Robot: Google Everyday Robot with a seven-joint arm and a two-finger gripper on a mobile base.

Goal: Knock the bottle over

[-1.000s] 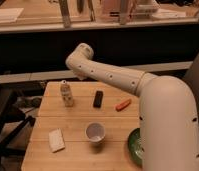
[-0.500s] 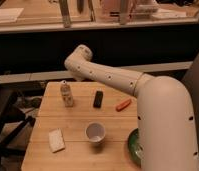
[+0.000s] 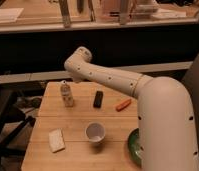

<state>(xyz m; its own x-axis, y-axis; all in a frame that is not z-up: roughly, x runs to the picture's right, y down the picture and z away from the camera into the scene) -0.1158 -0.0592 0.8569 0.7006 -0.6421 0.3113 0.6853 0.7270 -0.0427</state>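
The bottle (image 3: 67, 95), small and slim with a pale label and a light cap, stands upright near the far left of the wooden table (image 3: 73, 120). The white arm (image 3: 113, 80) reaches from the lower right up to a bend (image 3: 80, 56) just above and right of the bottle. My gripper is hidden behind that bend, somewhere past the table's far edge, and it is shut. Nothing touches the bottle.
A black block (image 3: 98, 98) lies right of the bottle, and an orange object (image 3: 123, 104) lies further right. A white cup (image 3: 95, 133) stands at the front centre, a pale sponge (image 3: 56, 140) at the front left, and a green bowl (image 3: 134, 147) partly behind the arm.
The arm's bend has shifted only a little. The bottle and the other things on the table have not moved.
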